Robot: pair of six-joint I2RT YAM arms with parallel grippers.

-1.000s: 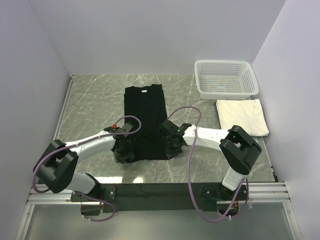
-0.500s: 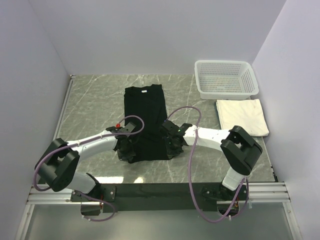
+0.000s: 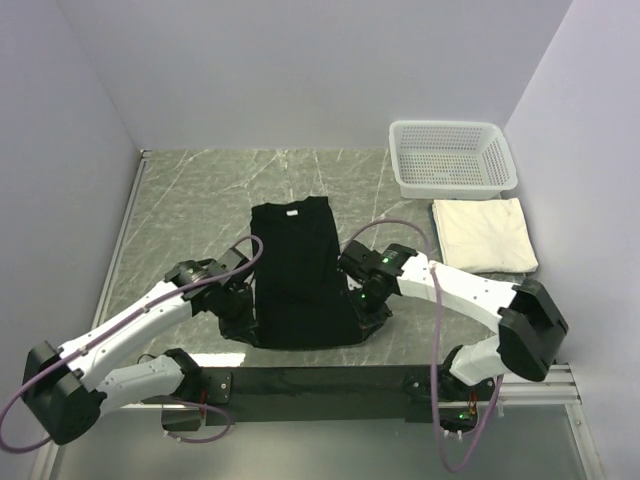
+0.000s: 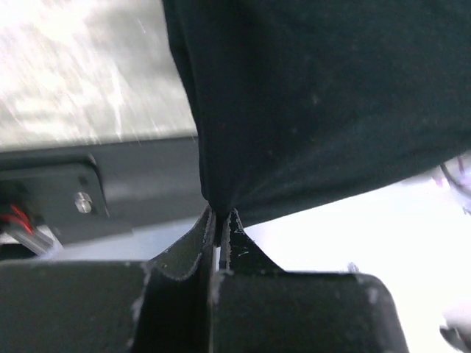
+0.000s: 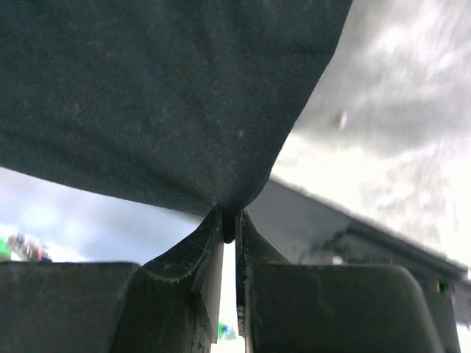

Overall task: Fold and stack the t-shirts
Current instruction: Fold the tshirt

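Black t-shirt (image 3: pixel 300 270), spread long down the middle of the frame on the marbled table (image 3: pixel 190 200), collar toward the top, plain and matte. Probably light, limp and a little clingy, so best taken by the two bottom corners and kept taut against sagging. Cream t-shirt (image 3: pixel 485 233) at the right, already folded into a neat square just below the white basket (image 3: pixel 450 126) and likely just as soft; left claw (image 4: pixel 219 220) and right claw (image 5: pixel 229 220), at lower centre, each pinched fully closed on a bottom-hem corner of the black cloth.
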